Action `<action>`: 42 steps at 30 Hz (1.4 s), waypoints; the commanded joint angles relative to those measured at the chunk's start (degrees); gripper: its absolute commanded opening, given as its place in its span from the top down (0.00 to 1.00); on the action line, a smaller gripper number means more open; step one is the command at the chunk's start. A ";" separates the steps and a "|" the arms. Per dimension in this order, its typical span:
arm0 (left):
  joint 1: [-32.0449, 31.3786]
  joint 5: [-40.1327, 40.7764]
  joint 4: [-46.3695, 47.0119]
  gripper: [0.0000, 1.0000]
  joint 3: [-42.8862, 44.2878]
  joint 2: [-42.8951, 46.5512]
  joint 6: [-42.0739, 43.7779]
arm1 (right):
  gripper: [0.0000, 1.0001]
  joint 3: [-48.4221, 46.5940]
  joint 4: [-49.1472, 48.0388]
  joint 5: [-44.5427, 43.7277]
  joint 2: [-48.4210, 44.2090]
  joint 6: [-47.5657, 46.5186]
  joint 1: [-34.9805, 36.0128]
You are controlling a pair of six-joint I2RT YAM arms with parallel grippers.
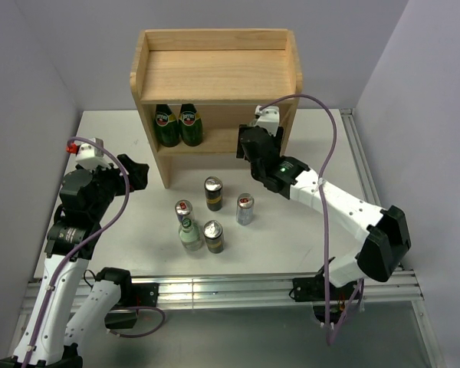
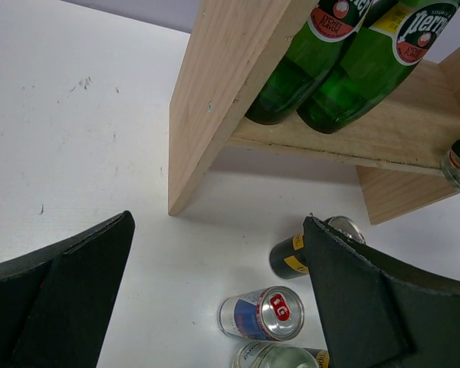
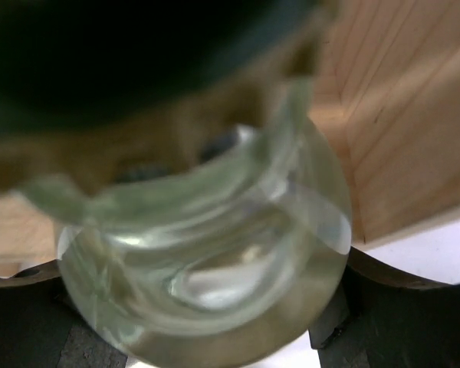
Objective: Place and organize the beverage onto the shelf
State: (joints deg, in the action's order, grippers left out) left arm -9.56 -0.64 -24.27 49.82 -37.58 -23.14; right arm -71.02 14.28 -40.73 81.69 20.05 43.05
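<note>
1. The right claw (image 1: 251,146) pinches a clear glass bottle (image 3: 207,261) at the right end of the wooden shelf's (image 1: 215,38) lower tier.
2. The left claw (image 1: 133,172) is spread wide and empty, over the tabletop (image 1: 149,238) beside the shelf's left panel.
3. Two green bottles (image 1: 178,124) stand on the lower tier, at its left.
4. In front of the shelf stand two black-and-gold cans (image 1: 213,193), two blue-and-silver cans (image 1: 245,208) and a second clear bottle (image 1: 190,234).

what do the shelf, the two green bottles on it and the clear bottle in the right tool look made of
shelf: pale wood, matte and unvarnished-looking; grain lines run along the boards.
green bottles: likely glass, glossy; see-through green with sharp highlights.
clear bottle: probably glass, though the blurred close view leaves clear plastic open; it is transparent, with a thick-looking curved wall and bright glints.
</note>
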 commanded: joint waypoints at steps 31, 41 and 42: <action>0.25 -0.76 2.04 0.01 -0.34 0.14 1.52 | 1.00 -9.22 -16.39 -15.78 15.42 2.97 -6.13; 0.33 -0.85 2.12 0.01 -0.25 0.40 1.60 | 1.00 -10.89 -15.35 -18.33 19.38 4.38 -6.13; 0.33 -0.85 2.12 0.01 -0.34 0.41 1.52 | 1.00 -11.24 -14.73 -18.51 19.56 4.73 -6.05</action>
State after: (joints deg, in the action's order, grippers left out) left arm -9.56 -0.73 -24.27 49.82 -37.69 -22.96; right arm -79.81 -0.45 -58.96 98.41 23.77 37.63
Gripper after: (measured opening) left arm 0.993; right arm 0.743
